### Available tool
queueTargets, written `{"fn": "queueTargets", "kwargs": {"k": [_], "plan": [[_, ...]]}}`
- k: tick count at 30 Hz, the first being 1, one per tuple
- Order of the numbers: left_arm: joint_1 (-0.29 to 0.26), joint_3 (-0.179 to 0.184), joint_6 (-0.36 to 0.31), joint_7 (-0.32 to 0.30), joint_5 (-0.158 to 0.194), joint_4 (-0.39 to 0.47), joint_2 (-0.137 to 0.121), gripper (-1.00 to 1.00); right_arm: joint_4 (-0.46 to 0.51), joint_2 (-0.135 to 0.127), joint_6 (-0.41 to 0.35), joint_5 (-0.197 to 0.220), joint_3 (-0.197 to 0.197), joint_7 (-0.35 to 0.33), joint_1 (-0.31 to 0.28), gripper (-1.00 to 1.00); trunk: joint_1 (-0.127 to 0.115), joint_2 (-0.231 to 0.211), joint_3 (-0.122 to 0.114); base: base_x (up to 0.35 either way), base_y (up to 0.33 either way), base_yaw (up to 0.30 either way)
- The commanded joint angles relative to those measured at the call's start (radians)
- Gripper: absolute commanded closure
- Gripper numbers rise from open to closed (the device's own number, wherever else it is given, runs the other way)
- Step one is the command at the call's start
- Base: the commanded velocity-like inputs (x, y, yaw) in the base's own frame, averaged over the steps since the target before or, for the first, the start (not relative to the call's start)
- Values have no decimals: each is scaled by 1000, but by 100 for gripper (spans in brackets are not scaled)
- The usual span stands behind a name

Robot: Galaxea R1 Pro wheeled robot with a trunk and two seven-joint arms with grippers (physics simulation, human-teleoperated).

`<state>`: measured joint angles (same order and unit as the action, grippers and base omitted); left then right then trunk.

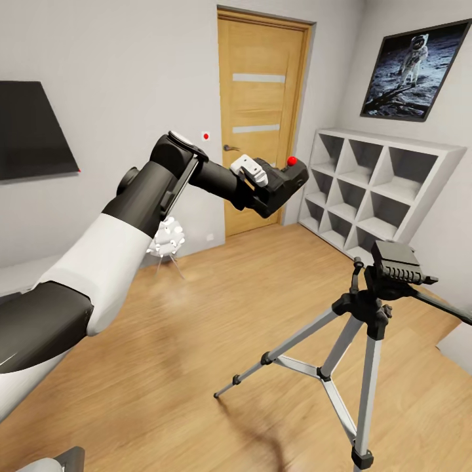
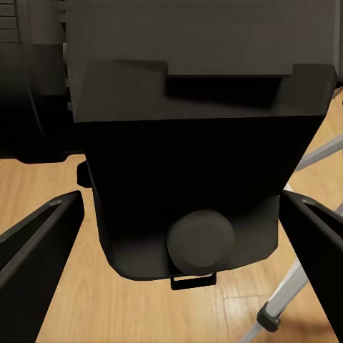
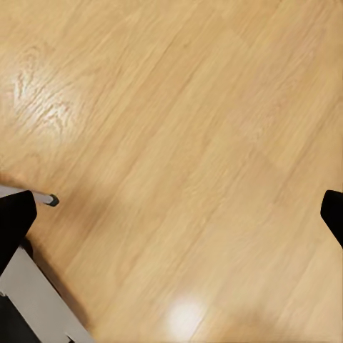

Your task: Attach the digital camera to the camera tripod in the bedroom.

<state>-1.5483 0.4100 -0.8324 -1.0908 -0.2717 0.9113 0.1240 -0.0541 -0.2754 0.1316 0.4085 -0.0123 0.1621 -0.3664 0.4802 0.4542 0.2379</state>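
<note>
In the head view my left gripper [image 1: 272, 191] is raised at chest height in front of the door and is shut on the digital camera [image 1: 287, 178], a black body with a red button on top. The left wrist view shows the camera [image 2: 193, 143] close up between my two fingers [image 2: 36, 239]. The camera tripod [image 1: 367, 321] stands on the wood floor to the lower right, its black head [image 1: 395, 262] below and to the right of the camera, apart from it. One silver tripod leg [image 2: 286, 300] shows beneath the camera. My right gripper [image 3: 175, 214] hangs open over bare floor.
A wooden door [image 1: 262, 124] is straight ahead, a white cube shelf [image 1: 377, 190] stands against the right wall under an astronaut poster [image 1: 413, 69]. A black panel [image 1: 33, 131] hangs on the left wall. A small white spiky object [image 1: 167, 239] stands near the wall.
</note>
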Motion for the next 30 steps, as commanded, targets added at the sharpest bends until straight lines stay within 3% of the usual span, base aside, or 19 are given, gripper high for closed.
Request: {"fn": "queueTargets", "kwargs": {"k": [1,10,14,18,30], "plan": [[-1,-2,-5,-9,-9,1,0,100,-4,-3,7,5,-2,-7,-2,-100,0,2,2,0,0,0],[-1,-4,-3,-13,-8,4,0,100,-4,-26,7,10,-2,-89,2,-100,0,2,2,0,0,0],[-1,-7,-4,-17,-4,7,0,100,-4,-39,7,26,-2,-159,5,-100,0,2,2,0,0,0],[-1,-17,-5,-19,-1,9,1,100,-4,-44,8,44,-2,-189,6,-100,0,2,2,0,0,0],[-1,-32,-6,-20,2,11,5,100,-3,-45,19,57,-2,-206,6,-100,0,2,-1,0,0,-68]]}}
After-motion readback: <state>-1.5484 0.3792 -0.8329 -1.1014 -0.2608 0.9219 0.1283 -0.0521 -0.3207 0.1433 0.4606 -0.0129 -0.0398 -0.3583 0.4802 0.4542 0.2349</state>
